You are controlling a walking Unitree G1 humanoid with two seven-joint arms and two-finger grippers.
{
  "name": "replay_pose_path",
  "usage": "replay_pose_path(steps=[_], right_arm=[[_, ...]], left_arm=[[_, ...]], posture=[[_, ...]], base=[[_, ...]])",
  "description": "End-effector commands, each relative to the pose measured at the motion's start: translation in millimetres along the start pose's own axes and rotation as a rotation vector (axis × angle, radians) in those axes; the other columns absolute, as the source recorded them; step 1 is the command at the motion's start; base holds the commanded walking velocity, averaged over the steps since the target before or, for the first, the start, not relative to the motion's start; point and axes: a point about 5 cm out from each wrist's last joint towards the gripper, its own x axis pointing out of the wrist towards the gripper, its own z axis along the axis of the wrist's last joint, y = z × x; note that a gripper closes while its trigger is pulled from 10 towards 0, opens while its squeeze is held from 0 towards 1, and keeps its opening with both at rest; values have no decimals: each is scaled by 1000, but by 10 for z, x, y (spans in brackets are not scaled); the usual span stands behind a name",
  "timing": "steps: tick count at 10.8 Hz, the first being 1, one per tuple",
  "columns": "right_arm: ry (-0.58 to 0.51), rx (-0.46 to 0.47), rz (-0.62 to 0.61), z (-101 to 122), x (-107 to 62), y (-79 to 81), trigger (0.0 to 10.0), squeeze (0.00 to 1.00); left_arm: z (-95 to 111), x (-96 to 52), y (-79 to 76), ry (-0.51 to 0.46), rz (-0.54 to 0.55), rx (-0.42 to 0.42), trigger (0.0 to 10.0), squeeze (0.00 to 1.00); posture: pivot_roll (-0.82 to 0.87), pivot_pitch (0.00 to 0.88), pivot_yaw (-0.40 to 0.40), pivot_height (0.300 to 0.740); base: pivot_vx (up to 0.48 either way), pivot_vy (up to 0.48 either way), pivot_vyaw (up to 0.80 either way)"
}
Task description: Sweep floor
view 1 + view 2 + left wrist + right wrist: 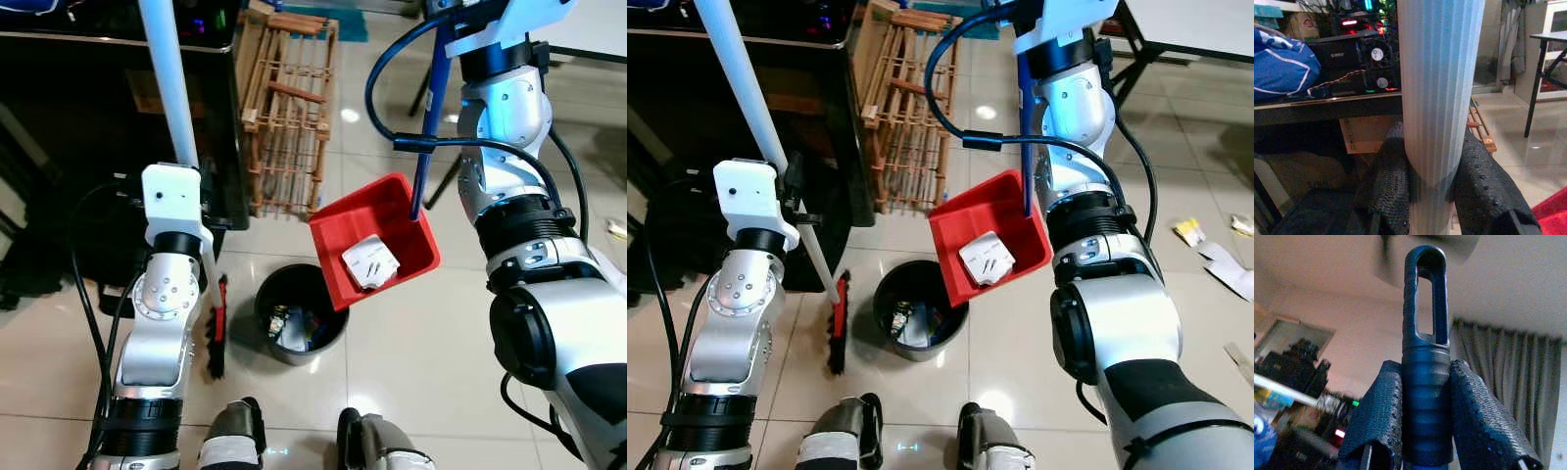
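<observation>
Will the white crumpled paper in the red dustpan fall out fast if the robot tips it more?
Probably yes. The white paper looks light and lies loose, unpinned, in the red dustpan. The pan seems smooth, already tilted above the black bin, so the paper should slide. Being light, it might flutter and miss.

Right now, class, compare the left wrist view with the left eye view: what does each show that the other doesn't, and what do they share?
Left wrist view alone: the left end effector up close, its fingers shut on the pole, and a blue bag on a shelf.

Left eye view alone: the bin, the white paper in the red dustpan, the right arm holding its blue handle, and the brush head on the floor.

Both: the pole, the wooden crate and the red dustpan.
</observation>
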Motion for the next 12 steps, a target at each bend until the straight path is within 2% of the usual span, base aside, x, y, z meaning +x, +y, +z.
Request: replay_pose_path(steps=[1,3,5,7,8,12], right_arm=[[-152,-57,39,215,117,-8,10000,0],[-214,-83,83,274,60,86,10000,0],[-209,-68,72,265,54,92,10000,0],[-73,88,-76,119,82,30,10000,0],[-56,94,-98,101,99,-18,10000,0],[-89,41,-26,148,65,17,10000,0]], left_arm=[[103,-3,-6,-57,-3,29,10000,0],[99,-4,-7,-56,1,20,10000,0],[97,-5,-7,-54,0,22,10000,0],[93,-1,-8,-52,-4,23,10000,0],[97,6,-8,-53,-4,23,10000,0],[99,10,-16,-53,-8,23,10000,0]], posture=[[66,190,-86,740],[67,193,-88,740],[67,197,-87,740],[68,199,-85,740],[68,199,-85,740],[66,199,-83,740]], base=[[0,0,0],[0,0,0],[0,0,0],[0,0,0],[0,0,0],[0,0,0]])
